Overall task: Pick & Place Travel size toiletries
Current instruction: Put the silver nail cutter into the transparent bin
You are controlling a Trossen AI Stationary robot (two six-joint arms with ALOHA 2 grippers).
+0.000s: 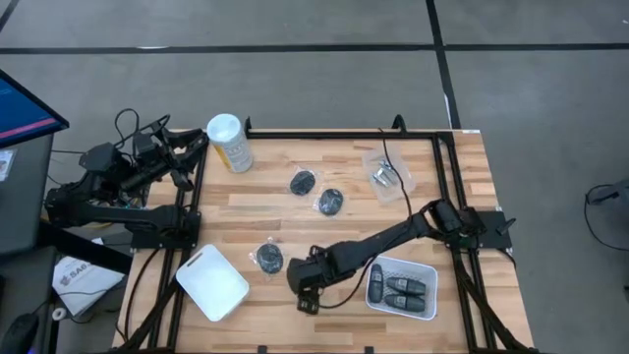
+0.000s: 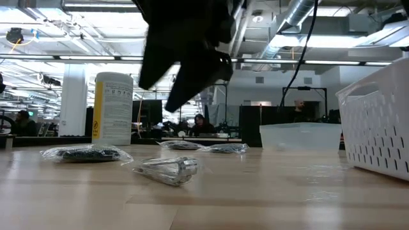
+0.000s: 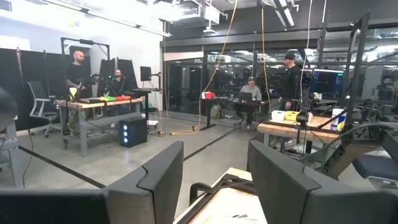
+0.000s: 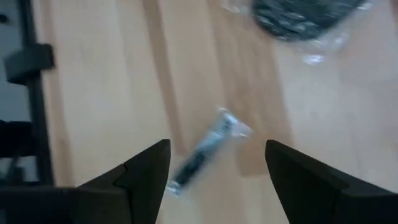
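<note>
Little can be read. The tall pale-yellow canister with a white lid (image 2: 113,108), standing at the far left of the wooden desk (image 2: 255,191), carries a white label with rows of dark print and a small black-and-yellow sign near its base, all too fine to make out. A white card (image 1: 77,278) on the floor left of the desk shows dark letters, perhaps beginning "SAB"; the rest is illegible.

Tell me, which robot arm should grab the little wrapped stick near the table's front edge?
The right. Its gripper hovers just above the small wrapped piece, jaws open. The left gripper is parked off the table's far left corner, aimed out into the room.
</note>
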